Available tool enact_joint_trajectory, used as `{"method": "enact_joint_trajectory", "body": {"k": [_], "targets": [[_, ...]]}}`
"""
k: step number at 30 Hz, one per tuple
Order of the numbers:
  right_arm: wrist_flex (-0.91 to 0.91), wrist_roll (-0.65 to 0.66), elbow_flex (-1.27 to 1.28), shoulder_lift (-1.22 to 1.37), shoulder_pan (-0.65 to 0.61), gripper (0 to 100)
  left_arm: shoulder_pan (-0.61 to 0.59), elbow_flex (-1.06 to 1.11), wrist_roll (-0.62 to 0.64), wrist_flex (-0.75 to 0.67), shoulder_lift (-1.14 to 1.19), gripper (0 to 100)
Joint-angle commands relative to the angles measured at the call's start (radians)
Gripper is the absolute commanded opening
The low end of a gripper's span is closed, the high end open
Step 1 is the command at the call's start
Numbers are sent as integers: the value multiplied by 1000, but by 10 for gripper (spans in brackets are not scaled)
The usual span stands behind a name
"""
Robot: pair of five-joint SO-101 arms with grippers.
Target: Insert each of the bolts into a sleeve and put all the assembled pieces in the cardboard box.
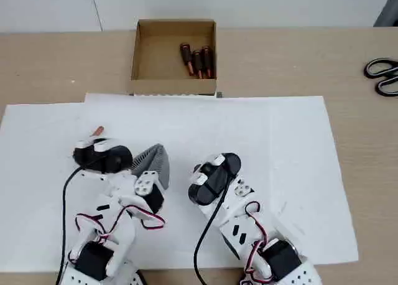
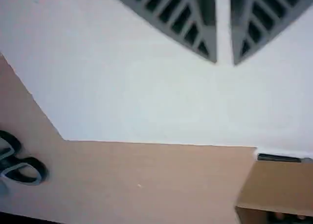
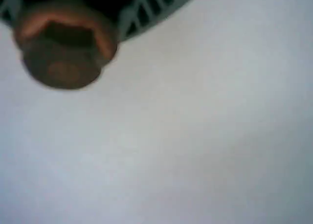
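One white sheet (image 1: 249, 148) lies on the wooden table (image 1: 62, 61) beside the cardboard box (image 1: 155, 55).

The cardboard box (image 1: 142, 48) sits far and central on the table (image 1: 50, 67), with three assembled pieces (image 1: 198, 61) inside, toward its right wall. Just before it lies a paper sheet (image 1: 267, 142) — the left arm (image 1: 118, 191) and right arm (image 1: 239, 216) stand side by side on its near half. Scissors (image 1: 382, 76) lie far right, off the sheet. A small piece (image 1: 97, 130) — perhaps a bolt — lies just behind the left arm.
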Motion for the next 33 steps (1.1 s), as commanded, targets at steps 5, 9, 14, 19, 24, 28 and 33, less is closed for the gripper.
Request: {"method": "enact_joint_trajectory", "body": {"k": [5, 9, 14, 19, 24, 28, 33], "targets": [[-41, 5, -51, -10, 162, 2, -137, 130, -95, 0, -6, 6], [-90, 78, -140, -1, 220, 2, -209, 130, -219, 41, -5, 7], [-216, 144, -227, 160, 325, 2, -258, 130, -359, 52, 2, 6], [-421, 146, -391, 513, 332, 2, -255, 130, -413, 129, -3, 6], [-547, 146, -663, 929, 358, 2, -253, 130, -414, 129, -3, 6], [-581, 146, -913, 1236, 366, 3, -253, 130, -414, 129, -3, 6], [-579, 149, -1221, 1583, 364, 3, -255, 130, -413, 129, -3, 6]]}}
